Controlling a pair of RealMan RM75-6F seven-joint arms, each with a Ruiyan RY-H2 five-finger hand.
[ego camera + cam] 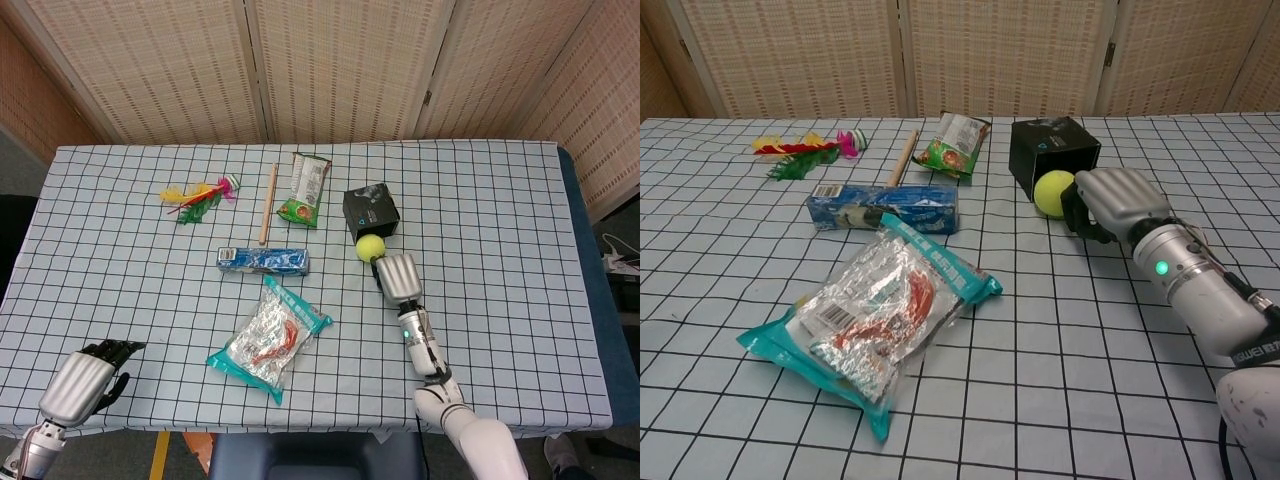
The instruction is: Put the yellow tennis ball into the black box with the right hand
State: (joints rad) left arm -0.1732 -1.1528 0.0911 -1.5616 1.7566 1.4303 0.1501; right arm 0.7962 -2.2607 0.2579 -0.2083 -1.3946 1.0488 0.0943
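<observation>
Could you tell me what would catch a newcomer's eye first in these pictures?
Probably the yellow tennis ball, bright against the black box it sits right beside, with the right hand close behind it. Next, the crinkly silver-and-teal snack bag lying nearest the front edge of the checked table.
</observation>
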